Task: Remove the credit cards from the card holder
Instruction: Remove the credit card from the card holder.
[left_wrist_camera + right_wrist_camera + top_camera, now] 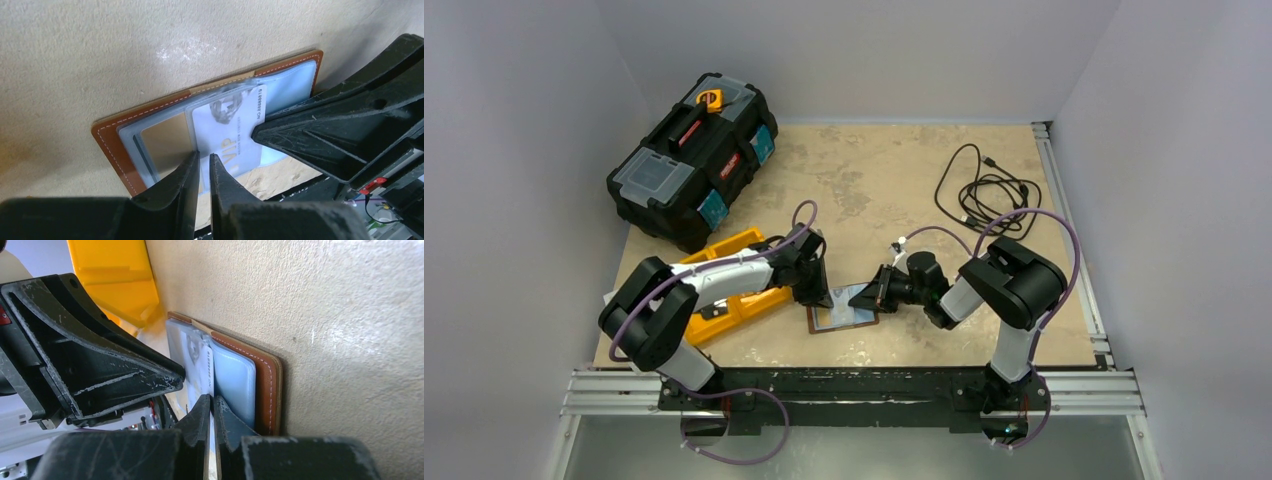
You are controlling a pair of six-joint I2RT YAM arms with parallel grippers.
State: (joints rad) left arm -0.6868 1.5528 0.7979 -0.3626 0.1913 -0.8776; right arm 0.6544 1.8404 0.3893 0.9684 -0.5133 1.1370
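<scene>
The table [894, 180] is a mottled beige sheet, faintly grainy, boxed in by plain pale walls [514, 120], with an aluminium rail [1084, 385] along the near edge. A chunky black plastic toolbox [692, 160] sits at the far left, a loose coil of black cable [984, 190] at the far right, and an orange plastic tray [742, 308] lies under the left arm. Near the middle of the near edge the card holder [150, 137] lies open and flat – stitched brown leather around glossy pale sleeves. A white card [225, 135] printed "VIP" sticks out of one sleeve. The right gripper [211, 412] is clamped on the card's edge; the left gripper [204, 170] shows a sliver of gap at the card's other edge – whether it grips, I cannot tell.
</scene>
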